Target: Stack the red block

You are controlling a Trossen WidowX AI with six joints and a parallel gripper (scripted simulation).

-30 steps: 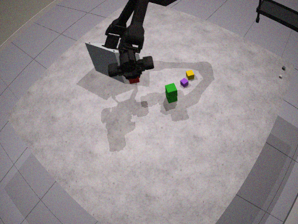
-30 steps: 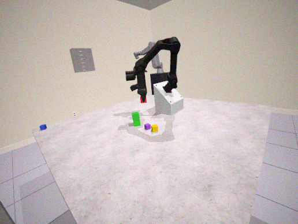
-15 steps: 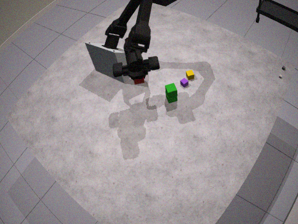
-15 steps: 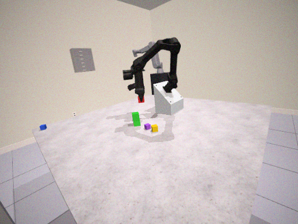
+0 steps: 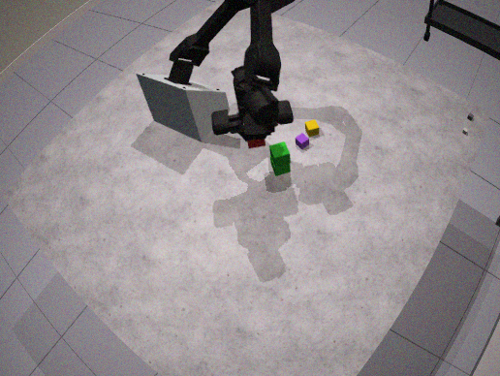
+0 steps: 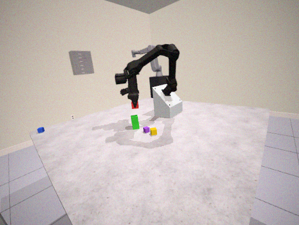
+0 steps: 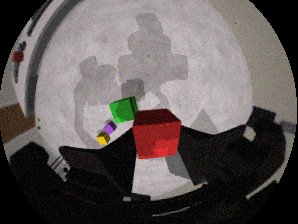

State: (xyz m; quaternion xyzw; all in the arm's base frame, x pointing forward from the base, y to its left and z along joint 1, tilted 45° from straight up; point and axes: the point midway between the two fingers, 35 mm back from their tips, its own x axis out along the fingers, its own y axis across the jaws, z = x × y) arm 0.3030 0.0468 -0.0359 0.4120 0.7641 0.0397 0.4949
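Observation:
The red block (image 5: 256, 143) (image 6: 135, 105) (image 7: 157, 139) is held in the air between the fingers of my gripper (image 5: 257, 141) (image 6: 135, 105) (image 7: 153, 126), which is shut on it and points down. The green tower (image 5: 280, 159) (image 6: 135, 122) (image 7: 123, 110) stands upright on the table. The red block is higher than the tower's top, with a gap between them. In the top view the block shows to the left of the tower; in the wrist view the tower shows up and left of the block. The gripper body hides part of the block in the top view.
A small purple block (image 5: 302, 141) (image 6: 146, 129) (image 7: 110, 127) and a yellow block (image 5: 312, 128) (image 6: 153, 131) (image 7: 103, 138) lie close beside the tower. A blue block (image 6: 40, 130) lies at the table's far left edge in the exterior view. The arm's pale base (image 5: 170, 107) (image 6: 163, 105) stands behind.

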